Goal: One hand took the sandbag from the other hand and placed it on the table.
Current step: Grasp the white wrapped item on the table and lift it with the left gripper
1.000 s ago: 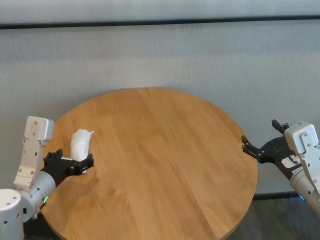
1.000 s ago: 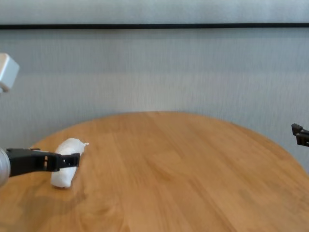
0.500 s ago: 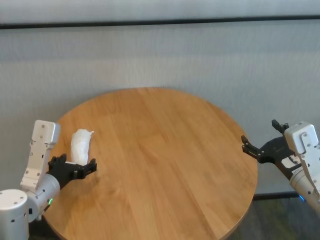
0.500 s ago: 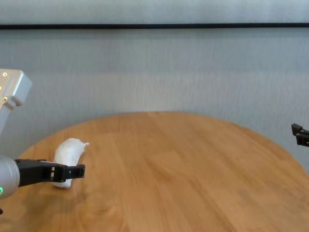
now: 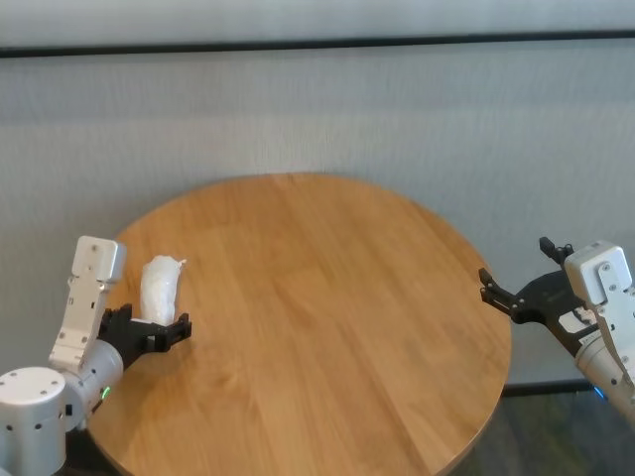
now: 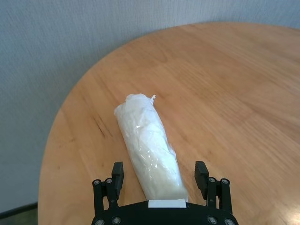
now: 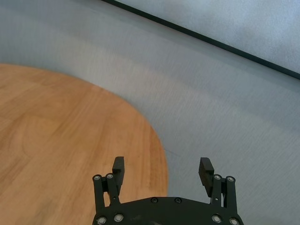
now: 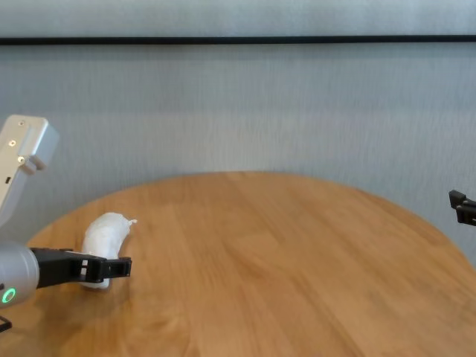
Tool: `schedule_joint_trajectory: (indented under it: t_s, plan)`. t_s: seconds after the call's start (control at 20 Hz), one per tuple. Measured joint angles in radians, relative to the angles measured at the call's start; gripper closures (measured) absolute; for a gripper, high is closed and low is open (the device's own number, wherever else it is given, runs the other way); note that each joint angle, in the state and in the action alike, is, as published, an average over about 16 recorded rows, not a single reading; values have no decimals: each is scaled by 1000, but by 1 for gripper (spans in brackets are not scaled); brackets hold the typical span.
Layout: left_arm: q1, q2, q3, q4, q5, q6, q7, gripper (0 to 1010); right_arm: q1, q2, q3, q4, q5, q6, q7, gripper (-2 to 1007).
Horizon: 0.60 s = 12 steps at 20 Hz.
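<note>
Your sandbag [image 5: 160,290] lies on the round wooden table [image 5: 327,327], near its left edge, its twisted tip pointing toward the grey wall [image 5: 317,109]. From the left wrist camera you see it lengthwise: a white, lumpy roll in glossy clear plastic [image 6: 149,147], resting flat on the wood grain.

Your left gripper [image 5: 151,334], on the green-lit wrist, sits low at the bag's near end. Its two black fingers [image 6: 116,172] are spread wide, one on each side of the bag's near end, with wood showing between each fingertip and the plastic, so neither touches it. In the chest view the same gripper [image 8: 104,266] reaches in from the left, level with the table top, in front of the bag [image 8: 103,238].

Your right gripper [image 5: 526,281] hangs off the table's right edge, well apart from the bag. Its own wrist camera shows its fingers [image 7: 118,166] spread open with nothing between them, above the table's rim [image 7: 157,154] and the wall beyond.

No readable brand, label or writing appears on the bag, the grippers or the table.
</note>
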Motion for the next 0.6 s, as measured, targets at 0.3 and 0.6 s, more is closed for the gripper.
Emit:
schedule_joint_trajectory:
  t_s: [0.3, 0.6]
  plan:
    - [-30, -17, 2, 51, 23, -12, -9, 3, 0, 0, 0, 0, 0, 0, 0, 4]
    - [-50, -29, 1, 82, 43, -12, -15, 3, 0, 0, 0, 0, 0, 0, 0, 4]
